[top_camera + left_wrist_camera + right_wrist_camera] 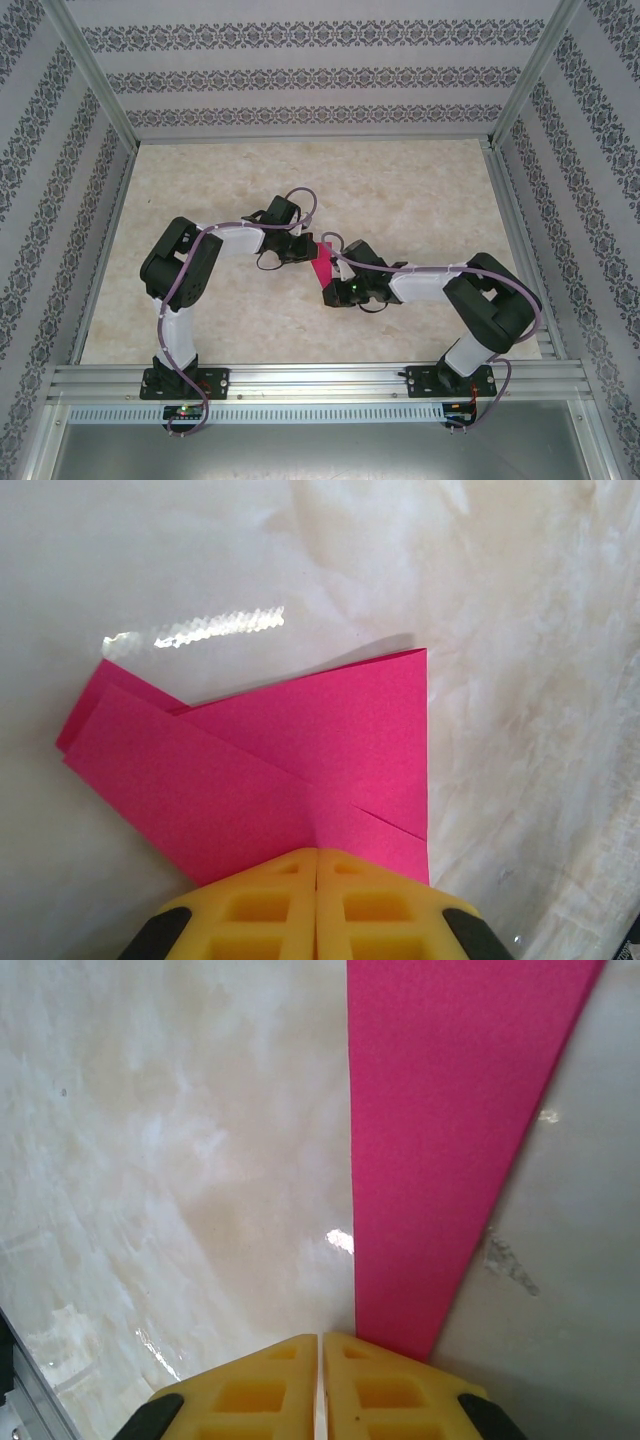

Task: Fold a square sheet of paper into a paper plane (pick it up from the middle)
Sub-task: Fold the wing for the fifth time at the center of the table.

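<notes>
The magenta-pink sheet of paper lies on the table between the two arms, folded into overlapping flaps. In the left wrist view the folded paper spreads flat with layered edges at its left. My left gripper is shut, its yellow fingertips resting on the paper's near edge. In the right wrist view the paper is a long strip that narrows toward my right gripper. That gripper is shut, and the narrow end of the strip runs under its right finger. From above, the left gripper and right gripper flank the paper.
The table is a pale marbled surface inside patterned walls. An aluminium rail runs along the near edge, where both arm bases are bolted. Open tabletop stretches behind and to both sides of the arms.
</notes>
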Controlling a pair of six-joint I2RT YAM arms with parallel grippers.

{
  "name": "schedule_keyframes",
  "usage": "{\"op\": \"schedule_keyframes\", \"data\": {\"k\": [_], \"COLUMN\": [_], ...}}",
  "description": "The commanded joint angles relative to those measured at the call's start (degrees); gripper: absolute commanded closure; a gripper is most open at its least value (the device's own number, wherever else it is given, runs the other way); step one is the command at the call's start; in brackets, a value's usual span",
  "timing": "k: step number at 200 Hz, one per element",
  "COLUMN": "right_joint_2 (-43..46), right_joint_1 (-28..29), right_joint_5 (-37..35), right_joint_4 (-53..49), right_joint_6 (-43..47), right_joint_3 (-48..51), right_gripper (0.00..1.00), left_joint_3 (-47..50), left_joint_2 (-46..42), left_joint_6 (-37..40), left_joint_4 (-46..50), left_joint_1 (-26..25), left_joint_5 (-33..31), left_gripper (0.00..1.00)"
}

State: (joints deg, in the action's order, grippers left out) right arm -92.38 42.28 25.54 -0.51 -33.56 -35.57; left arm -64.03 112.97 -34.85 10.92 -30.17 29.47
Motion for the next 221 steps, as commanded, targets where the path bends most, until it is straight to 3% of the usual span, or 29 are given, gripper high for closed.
{"op": "schedule_keyframes", "data": {"k": [1, 87, 126, 172, 197, 221], "right_joint_2": [0.2, 3.5, 8.6, 16.4, 17.3, 16.7], "right_joint_1": [1.2, 1.2, -0.1, -4.2, -8.0, -12.0], "right_joint_5": [2.4, 1.5, -4.2, -12.1, -16.0, -17.1], "right_joint_4": [-6.2, -9.3, -11.2, -11.0, -11.4, -9.9], "right_joint_6": [-0.9, 0.7, 0.3, -0.9, -3.1, -4.7], "right_joint_3": [3.2, 4.0, 0.9, -2.5, -2.9, -2.6], "right_gripper": [0.89, 0.9, 0.87, 0.6, 0.44, 0.37], "left_joint_3": [1.8, 0.0, -2.4, -7.4, -10.0, -13.0], "left_joint_2": [2.7, 2.6, 0.9, -4.0, -5.5, -5.6], "left_joint_6": [-0.1, 0.3, -0.3, -1.8, -2.8, -3.3], "left_joint_4": [5.0, 6.1, 6.8, 12.5, 20.4, 28.1], "left_joint_1": [-0.1, -0.1, -0.1, -0.8, -1.5, -3.5], "left_joint_5": [-7.4, -7.0, -5.0, -4.9, -9.7, -16.3], "left_gripper": [0.92, 0.92, 0.9, 0.72, 0.6, 0.48]}}
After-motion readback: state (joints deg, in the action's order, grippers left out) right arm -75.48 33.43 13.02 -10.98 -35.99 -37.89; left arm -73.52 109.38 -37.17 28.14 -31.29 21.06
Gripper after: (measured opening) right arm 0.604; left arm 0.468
